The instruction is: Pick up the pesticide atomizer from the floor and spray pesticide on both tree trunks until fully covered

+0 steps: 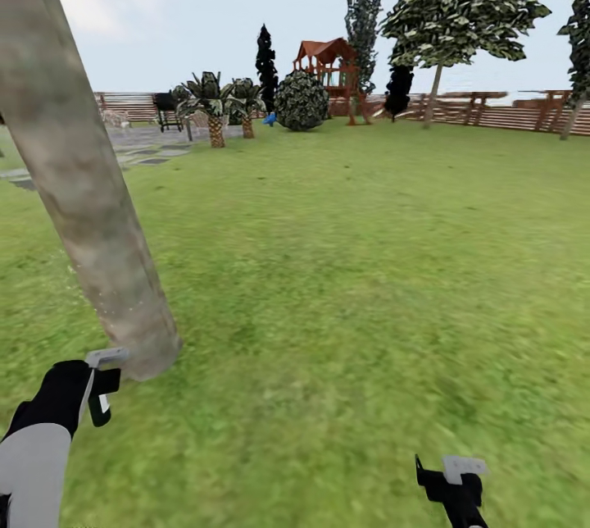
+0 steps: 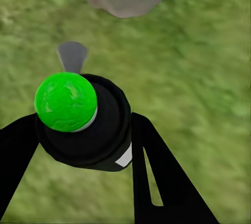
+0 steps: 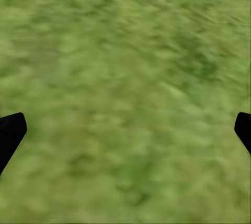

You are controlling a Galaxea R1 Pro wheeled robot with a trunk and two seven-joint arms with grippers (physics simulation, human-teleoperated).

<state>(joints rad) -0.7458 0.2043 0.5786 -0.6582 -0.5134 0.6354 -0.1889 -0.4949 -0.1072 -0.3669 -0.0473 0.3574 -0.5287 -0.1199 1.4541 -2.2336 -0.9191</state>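
Head view, left claw (image 1: 97, 384) gripping atomizer (image 1: 102, 397), trunk (image 1: 78, 175)

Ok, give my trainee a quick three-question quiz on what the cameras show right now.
1. True or false: the right gripper holds the atomizer.
2. What is between the left gripper's fingers?
A. atomizer
B. grill
C. nothing
3. Fill in: the trunk nearest the robot stands on its ____ side.

Key:
1. False; its fingers are spread over bare lawn.
2. A
3. left
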